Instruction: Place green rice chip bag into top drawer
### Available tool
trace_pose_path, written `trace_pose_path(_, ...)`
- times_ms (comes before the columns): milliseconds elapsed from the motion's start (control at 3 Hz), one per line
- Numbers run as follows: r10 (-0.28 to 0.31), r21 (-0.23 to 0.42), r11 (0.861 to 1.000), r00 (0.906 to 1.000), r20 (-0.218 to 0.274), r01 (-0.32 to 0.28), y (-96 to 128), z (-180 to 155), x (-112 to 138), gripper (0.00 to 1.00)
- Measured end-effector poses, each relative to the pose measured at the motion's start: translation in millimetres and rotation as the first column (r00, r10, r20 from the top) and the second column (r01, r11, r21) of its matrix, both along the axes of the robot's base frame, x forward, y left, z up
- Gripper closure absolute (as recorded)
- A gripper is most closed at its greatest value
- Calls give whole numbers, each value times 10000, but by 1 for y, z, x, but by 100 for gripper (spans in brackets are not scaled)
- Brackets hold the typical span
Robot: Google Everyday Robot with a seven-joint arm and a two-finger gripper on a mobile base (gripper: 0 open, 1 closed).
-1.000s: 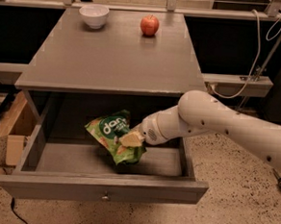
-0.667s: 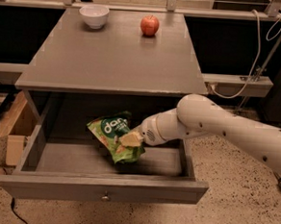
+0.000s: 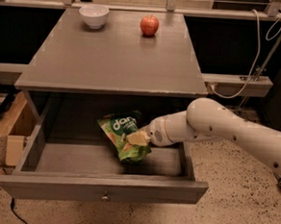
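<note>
The green rice chip bag (image 3: 121, 132) is a bright-green pouch with a dark-green patch and white lettering. It hangs tilted inside the open top drawer (image 3: 101, 188), just above the drawer floor near its middle back. My gripper (image 3: 136, 138) reaches in from the right, over the drawer's right side, and is opening at the bag's right edge. The white arm (image 3: 226, 129) runs off to the right. The drawer is pulled out, its front panel with a small metal knob (image 3: 105, 197) at the bottom of the view.
A red apple (image 3: 149, 25) and a white bowl (image 3: 93, 15) stand at the back of the grey table top (image 3: 110, 59). A cardboard box (image 3: 14, 129) sits on the floor to the left. Cables and a rail (image 3: 239, 82) are at the right.
The gripper and bag have shifted slightly right inside the drawer. Nothing else moved.
</note>
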State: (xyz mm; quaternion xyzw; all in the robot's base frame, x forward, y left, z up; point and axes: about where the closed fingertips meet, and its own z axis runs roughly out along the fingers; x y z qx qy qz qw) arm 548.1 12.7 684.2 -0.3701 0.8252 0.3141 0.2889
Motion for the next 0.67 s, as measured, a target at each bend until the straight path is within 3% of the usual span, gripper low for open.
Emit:
trace_pose_path(333,-615,389,9974,9978,238,606,-31,16,0,4)
trace_pose_path(667,-1258,668,9903,9902,602,1217,-69,36,0,0)
